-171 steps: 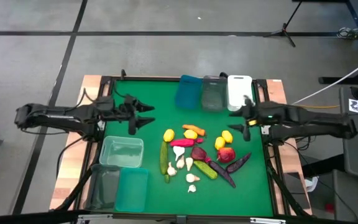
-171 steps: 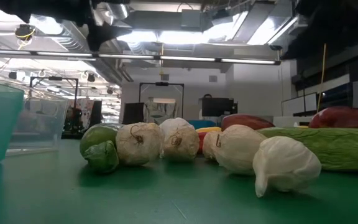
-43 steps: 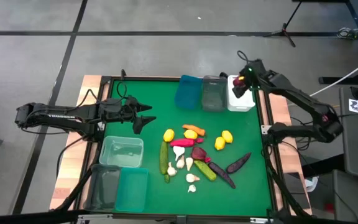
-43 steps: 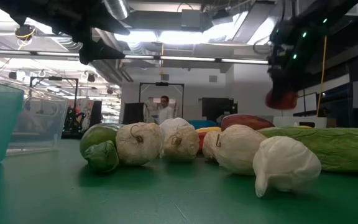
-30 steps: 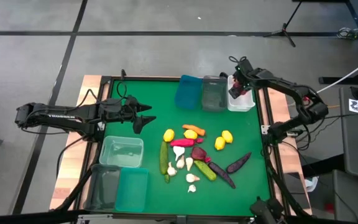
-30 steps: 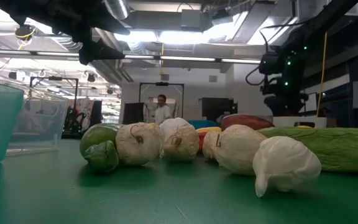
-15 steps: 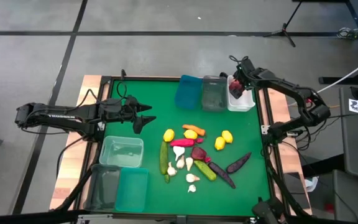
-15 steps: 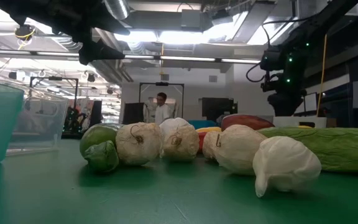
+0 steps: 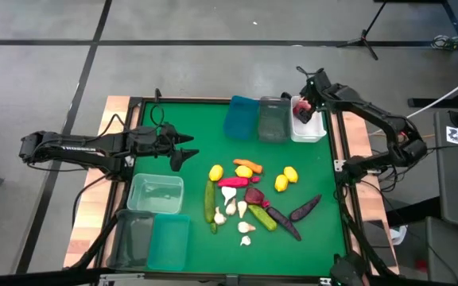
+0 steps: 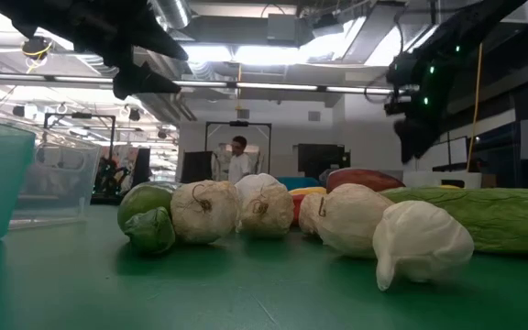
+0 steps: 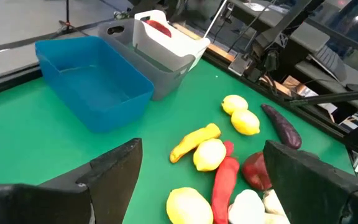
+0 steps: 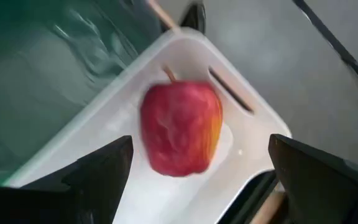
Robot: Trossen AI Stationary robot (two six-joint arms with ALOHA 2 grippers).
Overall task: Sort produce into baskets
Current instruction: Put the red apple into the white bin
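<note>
1. Jaws, right wrist view: the right gripper (image 12: 194, 186) is standing wide open over the white basket (image 12: 253, 140), gripping nothing. A red apple (image 12: 180, 127) is lying inside that basket, clear of both fingers. Judgement: the release looks done; the clean exit is straight up, so a finger does not clip the basket wall or drag the basket.

2. High view: the right gripper (image 9: 308, 97) is hovering above the white basket (image 9: 315, 131) at the far right of the counter (image 9: 197, 127). The left gripper (image 9: 183, 147) is waiting, jaws spread and empty, near the left edge. The remaining produce is clustered mid-counter: lemons (image 9: 286, 178), a carrot (image 9: 246, 164), a pink pepper (image 9: 233, 182), cucumbers (image 9: 210, 200), garlic (image 9: 245, 228) and eggplants (image 9: 304, 208). Judgement: the lemons lie nearest the right arm and apart from the pile, so they are the easy next pick.

3. Left wrist view: the blue basket (image 11: 92, 84) is sitting empty, the grey basket (image 11: 166, 78) just beside it.

4. Low view: garlic bulbs (image 10: 204, 211) are crowding the foreground, touching one another. Judgement: any grasp there needs a top-down approach to avoid scattering neighbours.
</note>
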